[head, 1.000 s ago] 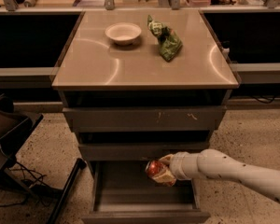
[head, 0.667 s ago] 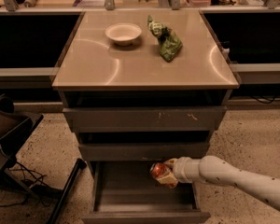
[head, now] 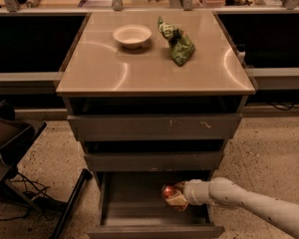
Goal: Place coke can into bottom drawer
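The coke can (head: 170,195), red-orange with white markings, is held in my gripper (head: 178,195) inside the open bottom drawer (head: 134,208). The can hangs on its side just above the drawer floor, right of the middle. My white arm reaches in from the lower right, over the drawer's right side. The gripper is shut on the can. The two shallower drawers above stand closed.
A pale bowl (head: 132,35) and a green snack bag (head: 177,44) lie on the cabinet top (head: 154,68). A dark chair and cables (head: 10,153) stand on the floor at the left. Dark counters flank the cabinet.
My gripper has lowered the can a little deeper into the bottom drawer and the arm has dropped with it.
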Controlling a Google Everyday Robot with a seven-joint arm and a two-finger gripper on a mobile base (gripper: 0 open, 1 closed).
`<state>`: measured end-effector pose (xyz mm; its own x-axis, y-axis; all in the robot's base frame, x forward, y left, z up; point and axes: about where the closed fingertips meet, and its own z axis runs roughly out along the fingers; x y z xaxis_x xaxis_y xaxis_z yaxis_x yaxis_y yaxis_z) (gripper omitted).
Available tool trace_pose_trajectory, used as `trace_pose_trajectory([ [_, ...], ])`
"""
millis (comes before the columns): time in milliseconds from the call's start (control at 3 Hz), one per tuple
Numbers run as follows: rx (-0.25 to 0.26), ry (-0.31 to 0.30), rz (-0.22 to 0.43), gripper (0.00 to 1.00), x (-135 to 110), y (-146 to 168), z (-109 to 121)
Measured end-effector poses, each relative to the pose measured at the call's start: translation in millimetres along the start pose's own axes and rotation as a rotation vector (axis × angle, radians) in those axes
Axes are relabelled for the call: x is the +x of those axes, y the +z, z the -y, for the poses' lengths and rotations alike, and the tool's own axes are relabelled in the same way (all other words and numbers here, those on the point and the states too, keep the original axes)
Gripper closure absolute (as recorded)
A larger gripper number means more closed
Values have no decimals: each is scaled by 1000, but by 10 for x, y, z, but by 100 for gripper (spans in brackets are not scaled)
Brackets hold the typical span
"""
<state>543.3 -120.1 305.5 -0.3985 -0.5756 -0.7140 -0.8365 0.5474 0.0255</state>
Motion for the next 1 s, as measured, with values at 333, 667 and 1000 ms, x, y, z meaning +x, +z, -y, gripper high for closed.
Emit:
trace_pose_trajectory([
  [333,-22,9,9,100,74,229,-11],
  [667,-93,33,45,100,306,849,-90],
  [1000,-108,43,56,100,561,1381,-27],
])
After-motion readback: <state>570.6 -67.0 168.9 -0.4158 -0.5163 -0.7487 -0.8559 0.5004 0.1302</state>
